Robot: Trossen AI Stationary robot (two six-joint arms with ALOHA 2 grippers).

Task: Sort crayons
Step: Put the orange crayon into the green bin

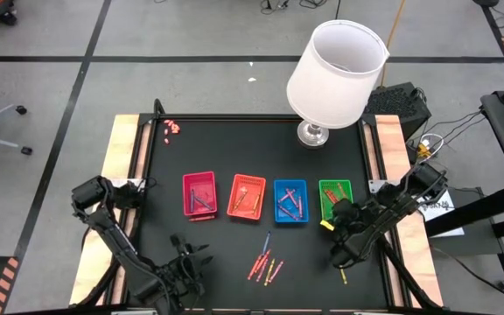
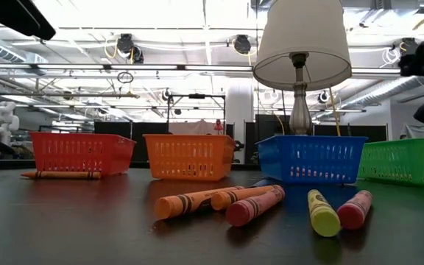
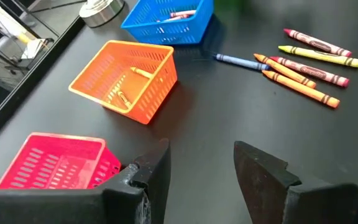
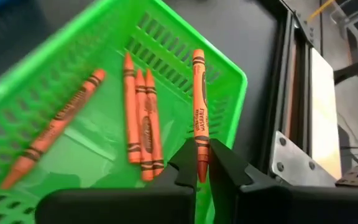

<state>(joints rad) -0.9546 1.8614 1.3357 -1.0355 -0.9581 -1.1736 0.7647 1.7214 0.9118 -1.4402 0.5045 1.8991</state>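
Observation:
Four trays stand in a row: red (image 1: 199,193), orange (image 1: 246,197), blue (image 1: 290,201) and green (image 1: 335,194). My right gripper (image 1: 339,214) is at the green tray's near edge, shut on an orange crayon (image 4: 198,106) over the green tray (image 4: 73,81), where several orange crayons lie. Several loose crayons (image 1: 265,264) lie on the table near the front; they also show in the low view (image 2: 256,202). My left gripper (image 3: 201,177) is open and empty low over the table near the front edge (image 1: 186,267). My right gripper pinches the orange crayon between its two fingers near one end (image 4: 201,149). The crayon runs on forward in line with the fingers. It is lifted clear, and its free end (image 4: 197,57) reaches over the green tray's rim.
A lamp with a white shade (image 1: 336,72) stands at the table's far edge. Tiny pink-red bits (image 1: 172,129) lie at the far left. One crayon (image 1: 201,218) lies by the red tray's near side, and another (image 1: 344,276) lies near the front right.

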